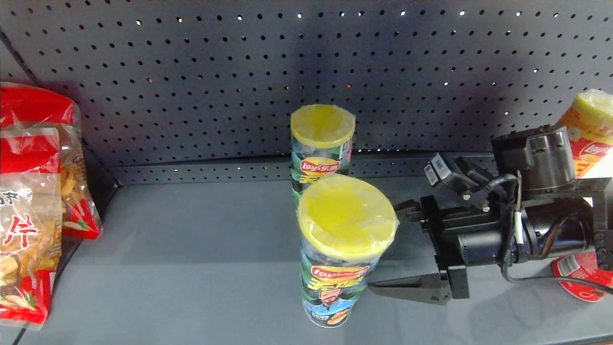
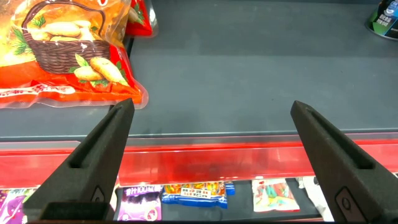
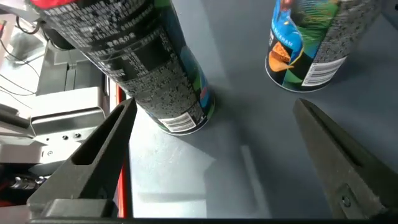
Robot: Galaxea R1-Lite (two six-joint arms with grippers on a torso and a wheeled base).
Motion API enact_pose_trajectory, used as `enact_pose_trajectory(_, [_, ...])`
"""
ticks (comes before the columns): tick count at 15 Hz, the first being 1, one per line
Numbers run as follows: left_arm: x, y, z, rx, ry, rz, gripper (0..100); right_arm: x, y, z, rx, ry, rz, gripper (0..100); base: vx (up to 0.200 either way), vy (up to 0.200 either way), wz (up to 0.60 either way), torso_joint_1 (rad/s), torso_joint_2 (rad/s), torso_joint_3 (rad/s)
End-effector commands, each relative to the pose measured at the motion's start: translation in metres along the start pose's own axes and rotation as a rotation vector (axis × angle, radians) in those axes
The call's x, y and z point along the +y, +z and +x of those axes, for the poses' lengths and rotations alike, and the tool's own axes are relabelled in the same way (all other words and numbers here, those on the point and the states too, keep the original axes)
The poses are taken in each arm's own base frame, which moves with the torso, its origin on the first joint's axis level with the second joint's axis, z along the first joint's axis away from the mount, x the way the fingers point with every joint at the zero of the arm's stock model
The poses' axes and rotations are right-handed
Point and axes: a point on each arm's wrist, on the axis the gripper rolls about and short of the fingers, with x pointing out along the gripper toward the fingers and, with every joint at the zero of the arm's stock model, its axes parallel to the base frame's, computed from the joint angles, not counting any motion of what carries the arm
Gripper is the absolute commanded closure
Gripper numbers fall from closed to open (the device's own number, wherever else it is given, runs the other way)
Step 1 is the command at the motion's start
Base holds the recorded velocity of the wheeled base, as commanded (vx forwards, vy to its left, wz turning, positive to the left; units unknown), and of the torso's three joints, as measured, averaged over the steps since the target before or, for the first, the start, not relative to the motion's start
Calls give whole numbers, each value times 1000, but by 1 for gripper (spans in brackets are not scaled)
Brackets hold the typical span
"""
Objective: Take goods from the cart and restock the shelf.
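1. We are looking at a grey shelf point(image 1: 191, 249) with a perforated back panel point(image 1: 215, 72) behind it.
2. Two chip cans with yellow lids are standing upright near the middle, one behind the other. The front can point(image 1: 342, 249) is standing closer to the front edge of the shelf, and the rear can point(image 1: 322, 143) is standing close to the back panel.
3. The right gripper point(image 1: 385, 247) is lying low over the shelf on the right of the front can, with its jaws spread wide.
4. In the right wrist view, the front can point(image 3: 168, 93) is standing just inside the finger on the shelf-edge side and well apart from the other finger. We cannot tell if it is touching. The rear can point(image 3: 311, 50) is standing apart, beyond the fingertips.
5. The left gripper point(image 2: 212, 109) is hanging in front of the shelf with its jaws also spread and nothing between them. Under it the red rail point(image 2: 199, 162) is running along the front edge, and small packets point(image 2: 199, 193) are lying on a lower level.
6. Red snack bags point(image 1: 33, 191) are leaning at the left end of the shelf. A wide bare stretch is lying between them and the two cans.
7. A red-and-yellow can point(image 1: 589, 134) is standing at the right end, partly hidden behind the right arm.
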Motion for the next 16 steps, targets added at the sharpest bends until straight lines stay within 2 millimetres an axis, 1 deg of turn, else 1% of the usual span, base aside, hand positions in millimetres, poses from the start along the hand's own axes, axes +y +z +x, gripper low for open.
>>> enact_pose_trajectory(1, [0,0,0,1,0,-1,0,-1,-2,2,5,4,5,0,0,0,0,0,0,0])
enact_pose_trajectory(7, [0,0,0,1,0,-1,0,2,1,-2,-2,2,-3,0,0,0,0,0,0,0])
enact_pose_trajectory(11, [0,0,0,1,0,-1,0,11,7,1,-13,32,-27,0,0,0,0,0,0,0])
enact_pose_trajectory(16, [0,0,0,1,0,-1,0,9,5,4,-3,26,-21,0,0,0,0,0,0,0])
